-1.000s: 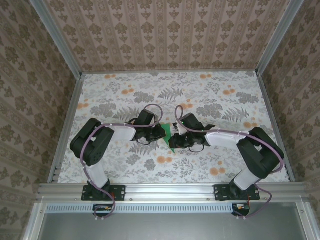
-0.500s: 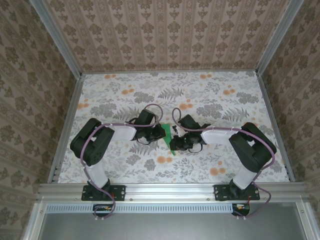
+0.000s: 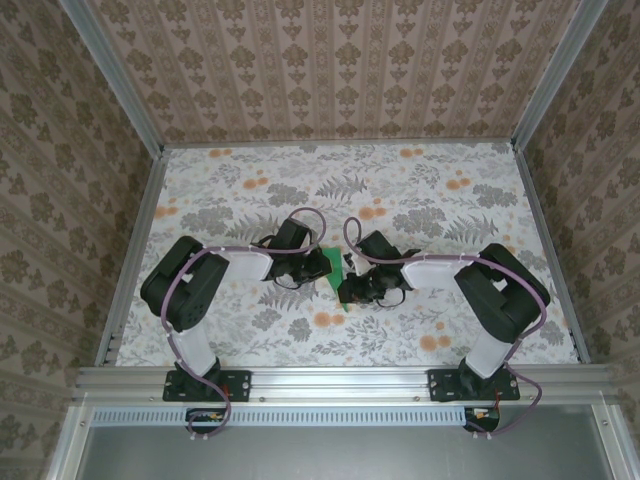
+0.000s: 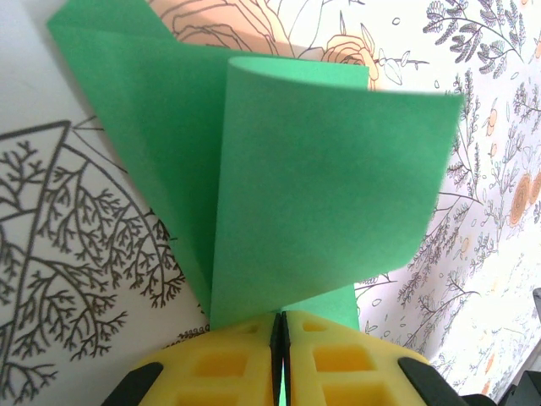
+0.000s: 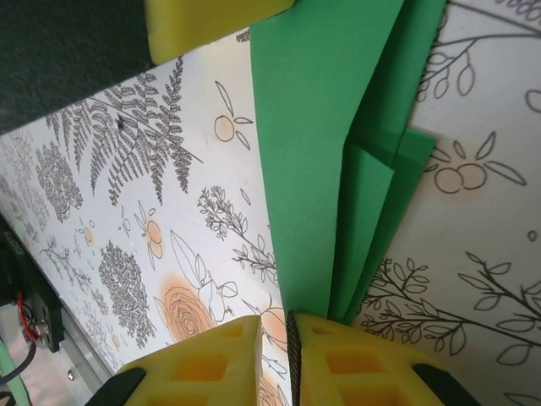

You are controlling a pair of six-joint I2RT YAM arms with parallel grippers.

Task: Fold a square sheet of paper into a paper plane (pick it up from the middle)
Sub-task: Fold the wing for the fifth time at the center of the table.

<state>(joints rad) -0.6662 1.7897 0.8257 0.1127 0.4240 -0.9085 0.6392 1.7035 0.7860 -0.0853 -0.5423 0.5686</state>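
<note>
- Top external: green paper sheet [image 3: 334,263] sits near the middle of the tabletop [image 3: 420,200], slightly toward the near edge, mostly covered by the two wrists meeting over it.
- Left wrist: sheet [image 4: 321,186] is part-folded, with one flap curling up over a flatter layer that lies on the print. Plain green, unmarked.
- Right wrist: sheet [image 5: 330,127] shows as several stacked layers with stepped corners, running from the top edge down to the pads.
- Left gripper [image 3: 324,262] comes in from the left. Its yellow pads [image 4: 228,372] are pressed together, with a strip of green in the seam, so the left gripper [image 4: 281,326] is clamped on the sheet.
- Right gripper [image 3: 346,288] comes in from the right, just nearer the near edge than the left one. The right gripper [image 5: 290,326] has its pads nearly together, with the sheet's edge running into the slit between them, but it is not pinching the sheet yet.
- Another yellow pad [image 5: 211,25] on a black body sits at the sheet's far end; can't tell whose.
- Surroundings: fern and orange-flower print on the tabletop, patterned walls [image 3: 340,70], aluminium rail [image 3: 340,380] along the near edge, lilac cable [image 3: 305,213] looped over the left wrist.
</note>
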